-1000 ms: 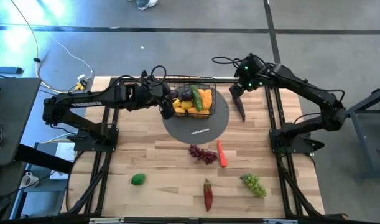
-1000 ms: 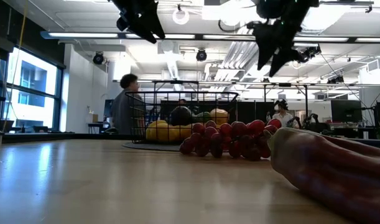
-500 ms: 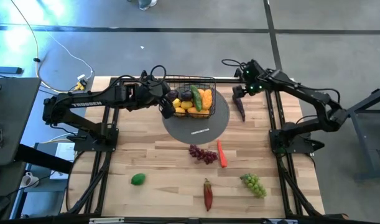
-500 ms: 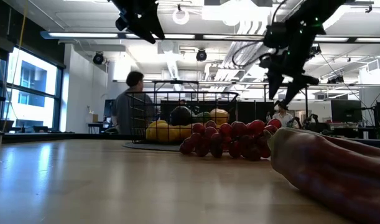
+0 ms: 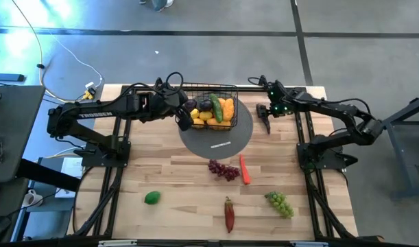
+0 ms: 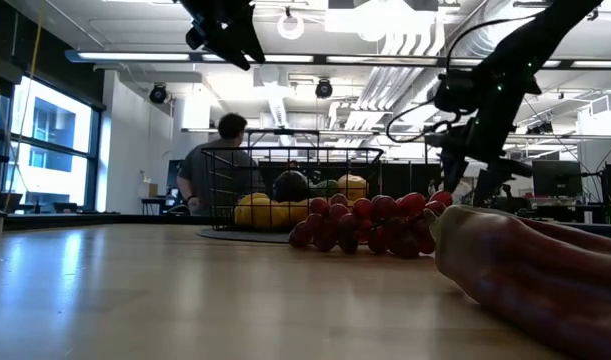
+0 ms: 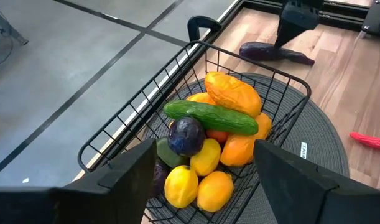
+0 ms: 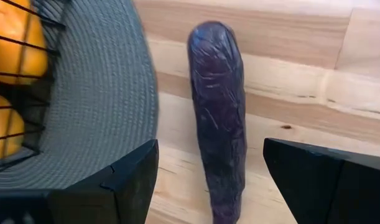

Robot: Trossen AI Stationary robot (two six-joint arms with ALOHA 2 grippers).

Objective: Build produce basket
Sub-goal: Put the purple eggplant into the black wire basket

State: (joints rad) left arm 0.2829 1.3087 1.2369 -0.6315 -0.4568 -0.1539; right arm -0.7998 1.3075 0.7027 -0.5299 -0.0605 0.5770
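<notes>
The black wire basket [image 5: 212,108] stands on a flat grey round mat [image 5: 226,140] and holds lemons, a cucumber [image 7: 211,117], a plum and orange fruit. My left gripper [image 5: 184,119] hangs open above the basket's left side, nothing between its fingers. My right gripper [image 8: 219,180] is open, pointing steeply down over a long dark purple vegetable [image 8: 218,106] that lies flat on the table right of the mat. Its fingers stand on either side of the vegetable without touching it. Loose produce lies nearer: purple grapes [image 5: 223,170], a carrot [image 5: 245,169], a red pepper [image 5: 229,214], green grapes [image 5: 280,204], a green fruit [image 5: 152,198].
The black frame rails [image 5: 302,130] of the arm mounts run along both sides of the table. In the low view a person [image 6: 217,165] stands in the room behind the basket. Bare wood lies between the mat and the loose produce.
My right gripper has come down toward the purple vegetable at the mat's right side, rolling its wrist as it sank, and has stayed open. The person in the room behind has walked to the right.
</notes>
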